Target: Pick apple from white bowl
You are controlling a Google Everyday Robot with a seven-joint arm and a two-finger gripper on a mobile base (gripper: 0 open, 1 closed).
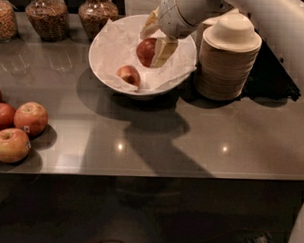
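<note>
Claw [150,49] clamped the apple [144,52], apparently lifted just above the white bowl [98,66]; only carrying it clear seemed left.

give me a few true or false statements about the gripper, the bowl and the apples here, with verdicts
1. The gripper is shut on the apple over the white bowl. True.
2. Nothing else lies in the white bowl. False: a paler apple sits on the crinkled paper inside it.
3. The stack of cream bowls stands among the loose apples. False: it stands right beside the white bowl, while the loose apples sit at the opposite edge of the table.
4. Several apples lie on the table outside the bowl. True.
</note>
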